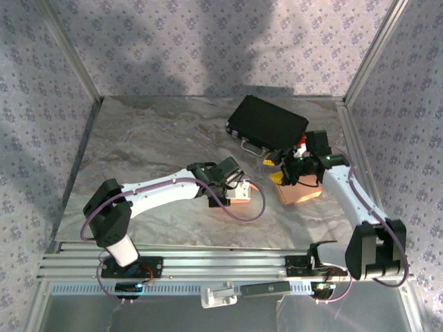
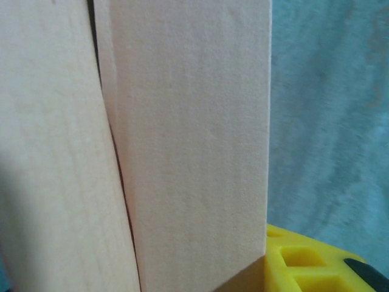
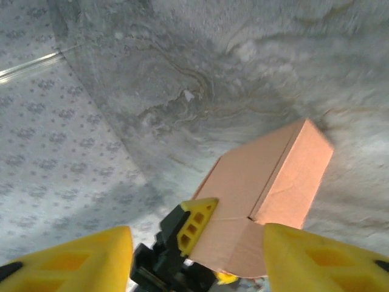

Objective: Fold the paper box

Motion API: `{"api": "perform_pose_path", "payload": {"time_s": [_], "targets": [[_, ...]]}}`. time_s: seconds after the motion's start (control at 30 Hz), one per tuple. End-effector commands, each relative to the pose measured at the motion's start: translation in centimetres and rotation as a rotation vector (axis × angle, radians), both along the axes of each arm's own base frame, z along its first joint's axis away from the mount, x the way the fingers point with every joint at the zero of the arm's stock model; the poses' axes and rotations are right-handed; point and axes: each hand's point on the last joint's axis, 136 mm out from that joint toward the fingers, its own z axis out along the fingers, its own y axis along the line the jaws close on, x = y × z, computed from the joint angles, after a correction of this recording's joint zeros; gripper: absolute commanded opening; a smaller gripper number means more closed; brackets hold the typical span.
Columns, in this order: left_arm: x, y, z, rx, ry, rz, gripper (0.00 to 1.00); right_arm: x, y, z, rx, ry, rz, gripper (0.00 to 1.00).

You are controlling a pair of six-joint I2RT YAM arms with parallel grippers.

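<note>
The paper box (image 1: pixel 241 195) is a pale brown cardboard carton at the table's middle; its panels (image 2: pixel 182 134) stand close before the left wrist camera. My left gripper (image 1: pixel 234 184) is shut on it. One yellow finger (image 3: pixel 196 224) presses the box's near face (image 3: pixel 267 176), and the other finger shows just beneath the box's lower edge. A yellow finger (image 2: pixel 310 261) also shows at the lower right of the left wrist view. My right gripper (image 1: pixel 273 170) hangs to the right of the box, apart from it. It is open (image 3: pixel 196 236), with nothing between its fingers.
A second orange-brown cardboard box (image 1: pixel 299 195) lies under the right arm. A black case (image 1: pixel 266 123) with a handle sits at the back right. Patterned walls and metal frame posts (image 1: pixel 367 62) close in the table. A rail (image 1: pixel 208 266) runs along the near edge.
</note>
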Motion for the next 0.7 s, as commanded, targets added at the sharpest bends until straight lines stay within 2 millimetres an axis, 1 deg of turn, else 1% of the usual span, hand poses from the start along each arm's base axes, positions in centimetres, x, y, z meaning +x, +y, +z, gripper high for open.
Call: {"api": "perform_pose_path", "payload": {"time_s": [0.0,0.03,0.17,0.23,0.3,0.33,0.37,0.43,0.5,0.57,0.67], "targets": [[-1.7,1.0,0.4,0.025,0.129,0.003,0.36,-1.4,-1.9,0.5,-0.175,-0.115,0.043,0.52],[-1.9,1.3,0.5,0.028,0.151,0.006,0.36,-1.8,-2.1,0.3,-0.211,-0.143,0.058,0.50],[-2.3,2.3,0.1,0.040,0.192,0.015,0.36,-3.2,-2.4,-0.5,-0.358,-0.273,0.136,0.35],[-2.1,2.8,-0.3,0.049,0.195,0.023,0.37,-3.7,-2.0,-0.6,-0.404,-0.349,0.183,0.32],[-1.9,3.1,-0.7,0.055,0.202,0.032,0.37,-4.2,-1.3,-0.4,-0.450,-0.451,0.226,0.31],[-1.8,3.3,-0.9,0.055,0.203,0.037,0.37,-4.4,-0.6,-0.2,-0.467,-0.531,0.259,0.31],[-1.6,3.5,-1.0,0.051,0.203,0.046,0.38,-4.6,0.3,0.5,-0.484,-0.629,0.297,0.31],[-1.5,3.6,-1.2,0.047,0.210,0.056,0.41,-5.1,1.3,1.0,-0.527,-0.759,0.346,0.32],[-1.4,3.6,-1.3,0.039,0.209,0.060,0.42,-5.3,1.6,0.7,-0.578,-0.809,0.392,0.33],[-1.4,3.5,-1.3,0.032,0.208,0.063,0.47,-5.3,1.9,0.1,-0.620,-0.842,0.445,0.33],[-1.3,3.4,-1.2,0.014,0.195,0.069,0.55,-5.1,2.8,-0.6,-0.608,-0.893,0.479,0.35]]}}
